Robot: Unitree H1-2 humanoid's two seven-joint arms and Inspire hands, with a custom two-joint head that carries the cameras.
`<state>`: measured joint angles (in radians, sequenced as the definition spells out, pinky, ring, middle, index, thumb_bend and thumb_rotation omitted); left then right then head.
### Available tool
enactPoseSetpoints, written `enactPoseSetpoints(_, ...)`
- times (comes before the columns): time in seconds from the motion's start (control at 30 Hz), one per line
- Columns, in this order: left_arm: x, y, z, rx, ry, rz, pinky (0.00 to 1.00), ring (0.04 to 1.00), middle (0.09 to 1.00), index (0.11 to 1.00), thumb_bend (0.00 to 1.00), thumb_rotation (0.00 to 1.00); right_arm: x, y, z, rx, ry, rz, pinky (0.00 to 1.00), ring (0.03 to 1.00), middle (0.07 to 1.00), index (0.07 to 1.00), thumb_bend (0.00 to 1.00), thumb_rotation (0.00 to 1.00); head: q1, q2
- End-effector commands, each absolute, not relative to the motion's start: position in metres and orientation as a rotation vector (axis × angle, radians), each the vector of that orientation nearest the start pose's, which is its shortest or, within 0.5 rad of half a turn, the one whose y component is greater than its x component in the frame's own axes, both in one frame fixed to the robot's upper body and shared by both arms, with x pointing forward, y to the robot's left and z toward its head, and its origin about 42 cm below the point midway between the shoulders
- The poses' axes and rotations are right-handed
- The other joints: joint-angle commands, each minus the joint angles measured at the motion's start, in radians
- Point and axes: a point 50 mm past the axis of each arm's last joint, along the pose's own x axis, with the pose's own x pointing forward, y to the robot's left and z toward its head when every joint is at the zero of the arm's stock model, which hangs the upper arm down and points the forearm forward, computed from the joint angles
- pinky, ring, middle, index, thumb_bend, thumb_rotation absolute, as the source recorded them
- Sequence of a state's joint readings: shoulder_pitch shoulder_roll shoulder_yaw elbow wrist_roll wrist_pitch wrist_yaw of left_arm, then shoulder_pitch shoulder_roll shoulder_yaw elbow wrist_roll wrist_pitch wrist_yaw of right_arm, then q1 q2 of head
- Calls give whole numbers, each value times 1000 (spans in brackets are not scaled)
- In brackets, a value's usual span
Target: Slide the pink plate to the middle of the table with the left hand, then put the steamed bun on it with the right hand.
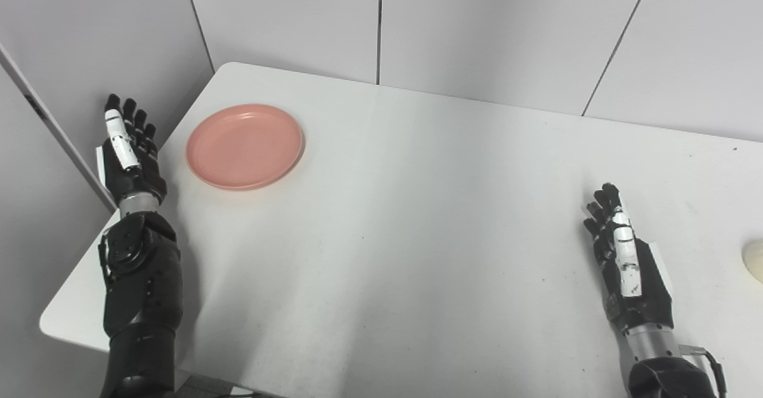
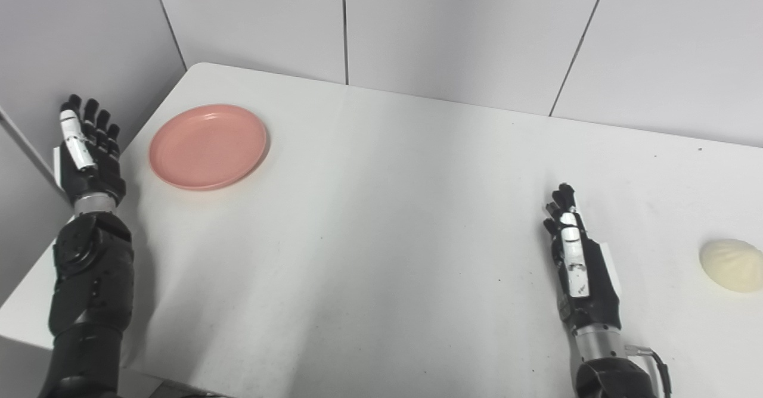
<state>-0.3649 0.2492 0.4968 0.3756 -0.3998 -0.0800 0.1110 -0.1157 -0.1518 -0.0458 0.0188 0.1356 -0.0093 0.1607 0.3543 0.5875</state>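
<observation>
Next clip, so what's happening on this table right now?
Nothing is being handled yet. The round pink plastic plate sits empty near the far left corner of the white table. The pale round steamed bun lies at the right edge. The left hand hovers open beside the plate, off the table's edge; the right hand is open, left of the bun.

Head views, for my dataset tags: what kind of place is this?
Probably a lab test booth: a bare white table enclosed by plain grey panels, holding only a pink plate and a bun.

Bare table [image 2: 387,219] between plate [image 2: 207,146], bun [image 2: 731,264]
</observation>
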Motion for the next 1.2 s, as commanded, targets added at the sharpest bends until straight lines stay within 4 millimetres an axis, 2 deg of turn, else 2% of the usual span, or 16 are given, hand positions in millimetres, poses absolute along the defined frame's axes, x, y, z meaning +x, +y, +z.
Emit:
enactPoseSetpoints(0.0,382,420,171,-307,-255,547,1000,984,973,981,421,1000,316,-266,122,-30,-87,125,1000,1000,1000,1000,223,1000,1,0)
enactPoseSetpoints(0.53,391,419,137,-341,-140,558,1000,972,961,971,402,1000,316,-264,122,-21,-78,127,1000,1000,1000,1000,220,1000,-4,0)
enactPoseSetpoints(1.17,407,391,109,-330,-40,470,1000,979,959,957,402,1000,314,-260,125,-29,-81,121,1000,1000,1000,1000,216,1000,-20,5)
